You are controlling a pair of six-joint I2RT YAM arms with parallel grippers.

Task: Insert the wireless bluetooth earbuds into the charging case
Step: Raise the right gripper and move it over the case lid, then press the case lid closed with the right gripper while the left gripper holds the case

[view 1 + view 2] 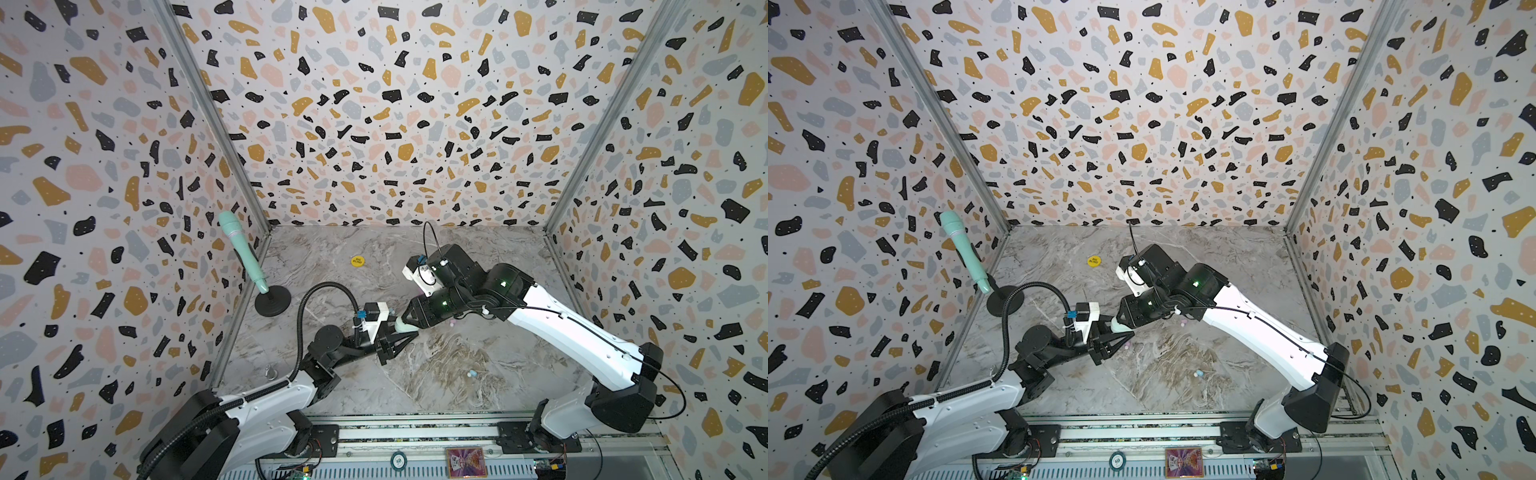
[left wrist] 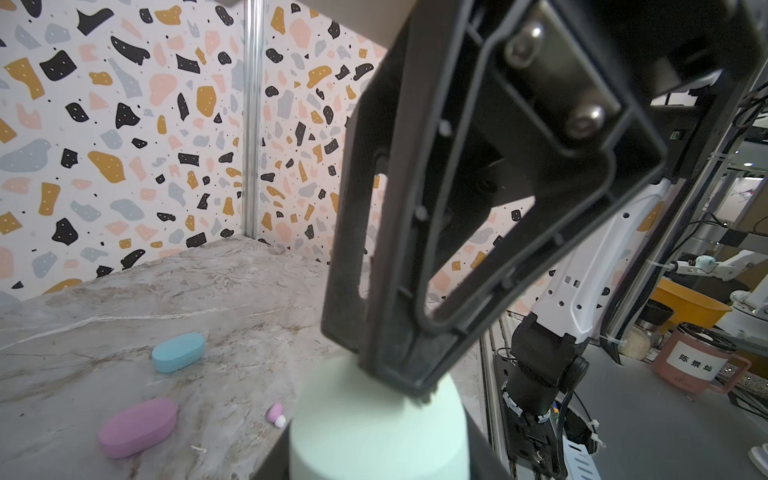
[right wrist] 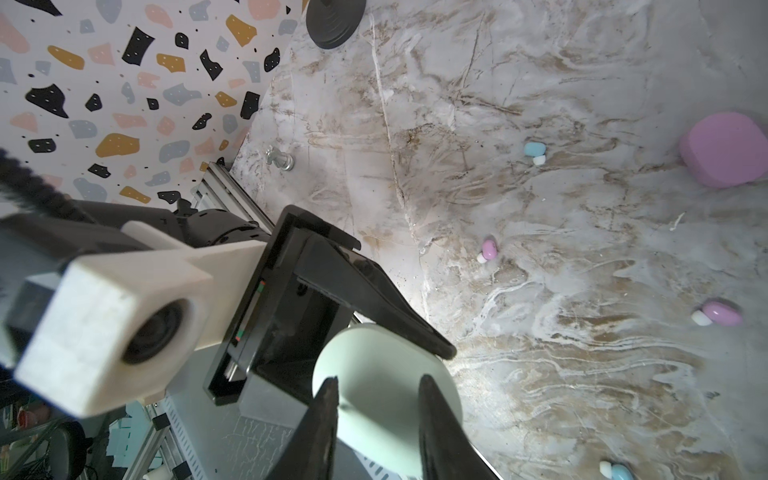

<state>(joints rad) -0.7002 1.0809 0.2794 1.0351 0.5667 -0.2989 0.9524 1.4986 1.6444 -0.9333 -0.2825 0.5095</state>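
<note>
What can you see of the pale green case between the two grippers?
The pale green case is a smooth, matte, rounded oval; no seam or opening shows. It seems held above the marble table, near its middle. The left gripper is shut on one end; the right gripper straddles the other end with parted fingertips, though whether it pinches is unclear.

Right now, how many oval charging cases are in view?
3: a pale green case gripped by the left pincer, with the right pincer at it; a blue case and a pink case lying apart on the table. More may be hidden.
</note>
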